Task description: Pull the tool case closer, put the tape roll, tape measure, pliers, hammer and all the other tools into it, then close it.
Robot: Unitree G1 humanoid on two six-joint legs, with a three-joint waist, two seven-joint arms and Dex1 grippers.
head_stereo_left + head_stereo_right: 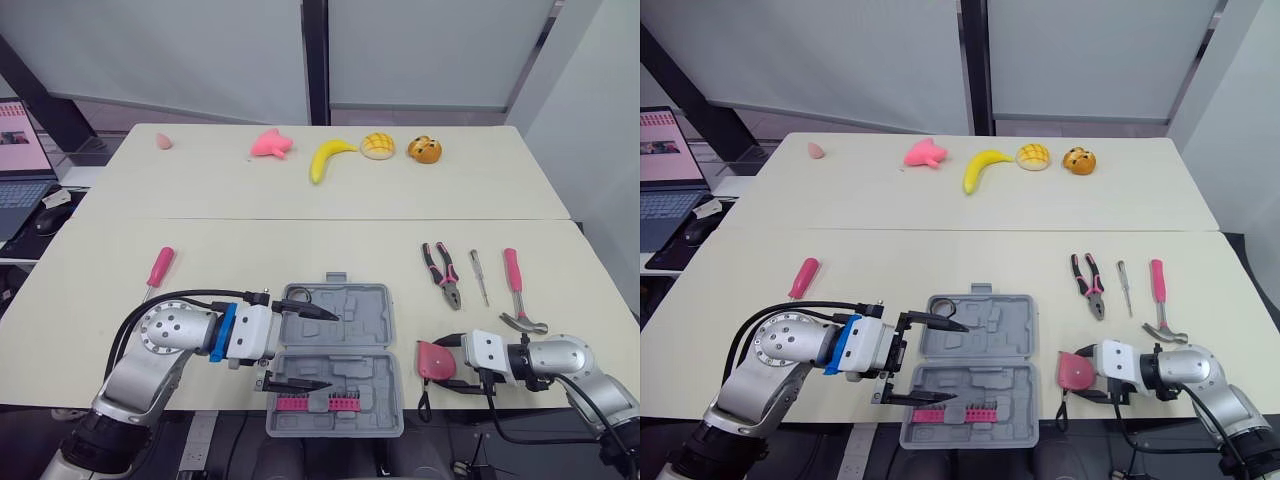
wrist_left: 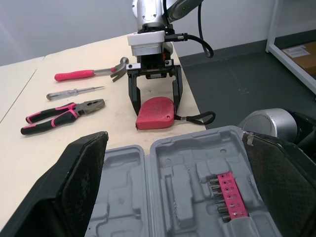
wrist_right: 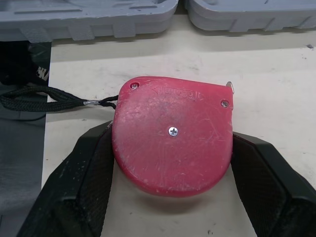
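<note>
Two grippers up | left gripper (image 1: 328,348) jaws apart over open tool case (image 1: 360,300) | right gripper (image 1: 432,365) clamped on tape measure (image 3: 173,143) | I see pliers (image 1: 443,272), hammer (image 1: 518,293) on table (image 1: 250,250)

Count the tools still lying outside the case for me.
5: the pink screwdriver left of the case; the pliers, slim screwdriver and hammer to its right; the tape measure at the right gripper. None looks hidden.

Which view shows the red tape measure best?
Right wrist view: the red plastic tape measure is close up, its screws and black strap clear. Left wrist view shows it smaller; eye views show a small red shape beside the grey tool case.
</note>
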